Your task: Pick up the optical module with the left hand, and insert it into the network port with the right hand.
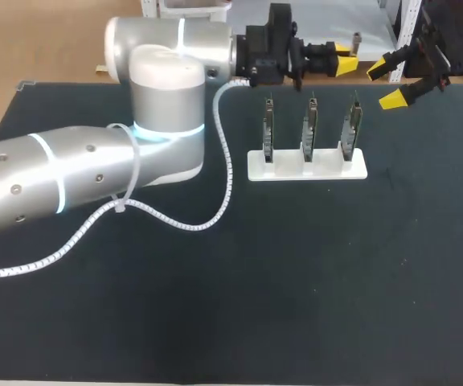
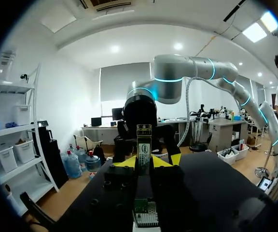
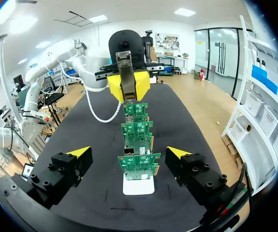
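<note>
Your left gripper (image 2: 147,162) grips the optical module (image 2: 144,142), its long axis upright, across the line to your right gripper (image 3: 128,153). That one stands open, with the module at its twelve o'clock.

Left arm (image 1: 79,173) comes in low from the left side, bends at the elbow, wrist level and pointing toward the right side. Left hand (image 1: 346,64) sits over the far part of the tabletop, yellow fingertips (image 3: 112,88) clamped from both sides on the optical module (image 2: 144,145). Right arm (image 2: 192,72) arches in from the far right. Right hand (image 1: 386,84) faces the left hand, near it but not touching, fingers spread wide with nothing between them. Both hands are held above the tabletop.
</note>
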Available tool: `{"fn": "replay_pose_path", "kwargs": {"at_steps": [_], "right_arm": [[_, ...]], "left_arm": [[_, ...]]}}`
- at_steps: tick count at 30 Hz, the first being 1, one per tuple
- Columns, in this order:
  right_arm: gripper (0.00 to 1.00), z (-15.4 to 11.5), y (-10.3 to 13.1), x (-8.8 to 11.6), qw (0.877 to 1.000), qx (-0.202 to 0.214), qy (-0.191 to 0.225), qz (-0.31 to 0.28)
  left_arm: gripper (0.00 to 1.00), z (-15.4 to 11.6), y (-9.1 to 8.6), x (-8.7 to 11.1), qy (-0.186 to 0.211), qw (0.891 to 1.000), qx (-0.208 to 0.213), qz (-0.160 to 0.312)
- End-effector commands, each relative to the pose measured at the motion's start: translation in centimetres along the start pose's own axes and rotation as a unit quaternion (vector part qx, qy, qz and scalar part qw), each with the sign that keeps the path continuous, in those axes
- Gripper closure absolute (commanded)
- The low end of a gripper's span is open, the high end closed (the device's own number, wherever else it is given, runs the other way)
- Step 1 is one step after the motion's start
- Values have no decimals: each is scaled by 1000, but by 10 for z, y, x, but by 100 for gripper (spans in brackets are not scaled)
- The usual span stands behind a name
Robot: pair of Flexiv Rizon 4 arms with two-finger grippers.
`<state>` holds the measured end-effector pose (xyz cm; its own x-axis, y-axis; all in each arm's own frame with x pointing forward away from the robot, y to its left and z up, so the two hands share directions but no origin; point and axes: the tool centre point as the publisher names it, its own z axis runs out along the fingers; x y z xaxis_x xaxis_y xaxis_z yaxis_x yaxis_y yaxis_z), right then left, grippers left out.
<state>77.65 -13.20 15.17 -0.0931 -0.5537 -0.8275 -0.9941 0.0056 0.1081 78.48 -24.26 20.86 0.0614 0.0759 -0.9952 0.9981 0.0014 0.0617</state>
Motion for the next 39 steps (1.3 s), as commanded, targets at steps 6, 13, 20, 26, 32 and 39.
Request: {"fn": "replay_pose_path", "kwargs": {"at_steps": [6,13,20,26,32,39], "right_arm": [[0,0,2,0,1000,2,0,0],[0,0,2,0,1000,2,0,0],[0,0,2,0,1000,2,0,0],[0,0,2,0,1000,2,0,0],[0,0,2,0,1000,2,0,0],[0,0,2,0,1000,2,0,0]], "left_arm": [[100,13,-9,3,-9,1000,4,11],[100,19,-9,9,-10,1000,11,3],[100,26,-11,12,-9,1000,18,-3],[100,30,-12,16,-10,1000,19,-9],[100,28,-14,19,-10,1000,11,-11],[100,26,-14,21,-6,1000,5,-18]]}}
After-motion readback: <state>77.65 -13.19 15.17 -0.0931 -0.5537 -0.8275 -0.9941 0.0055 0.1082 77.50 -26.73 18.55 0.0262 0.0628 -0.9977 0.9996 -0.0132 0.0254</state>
